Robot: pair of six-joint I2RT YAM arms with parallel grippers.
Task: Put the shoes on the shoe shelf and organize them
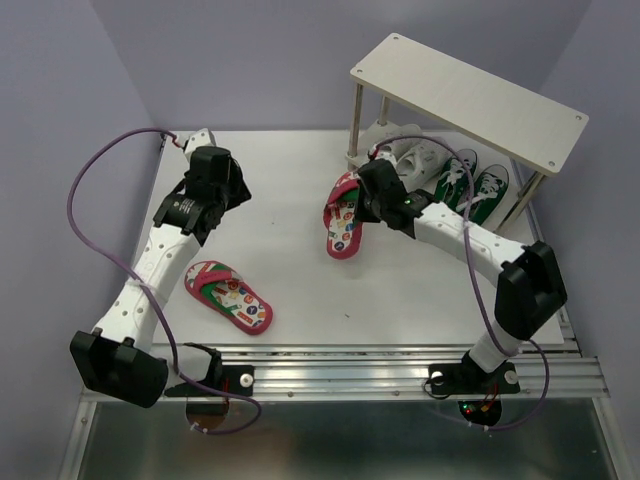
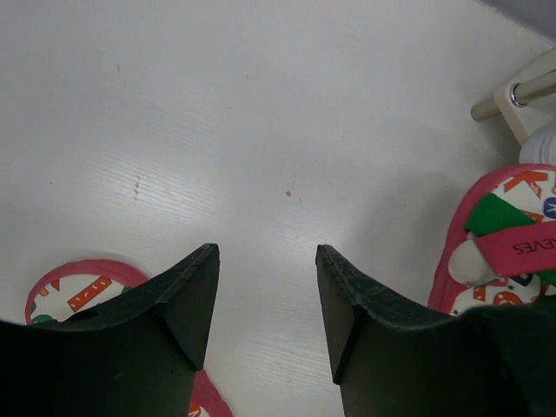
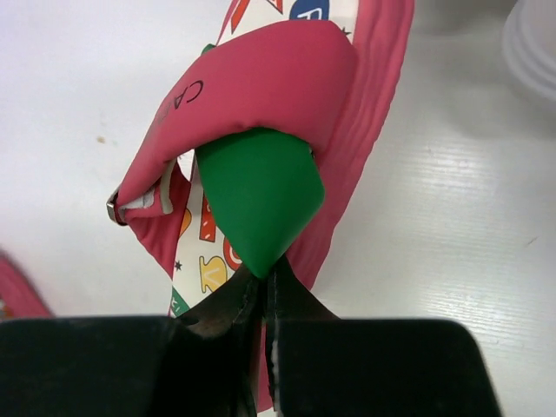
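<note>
Top external view, left to right. The left gripper (image 2: 265,261) hangs over bare table (image 1: 290,170), fingers spread wide with nothing between them. Just below it in that view lies the loose flip-flop (image 1: 228,295), flat on the table with the printed insole up, well apart from everything else.

Mid-table is the second flip-flop (image 1: 343,215), and the right gripper (image 3: 265,287) has it. The wrist cam shows the fingers pressed together on the tip of the green tab (image 3: 256,200) where the pink strap (image 3: 261,82) meets the sole. The shoe looks tipped up at that end, but I can't tell if the far end is touching the table.

Over on the right, the shoe shelf (image 1: 470,95) already has the white sneakers (image 1: 415,160) and green sneakers (image 1: 470,185) lined up under its top board.

Handling-wise, I'd guess these flip-flops are super light, with a bendy foam sole and a soft strap. Pinched by the strap, the thing will probably dangle and swing, so it may land crooked on the board. The strap is the easy place to take hold though, since it stands up off the sole, and the sole edge is thin and low. Same deal for the loose one, I reckon.

Writing: the strap reads "CA" in the right wrist view, with the rest folded out of sight. The left wrist view catches "EVES" on it. The insole has big colourful letters, too cut off to read.
</note>
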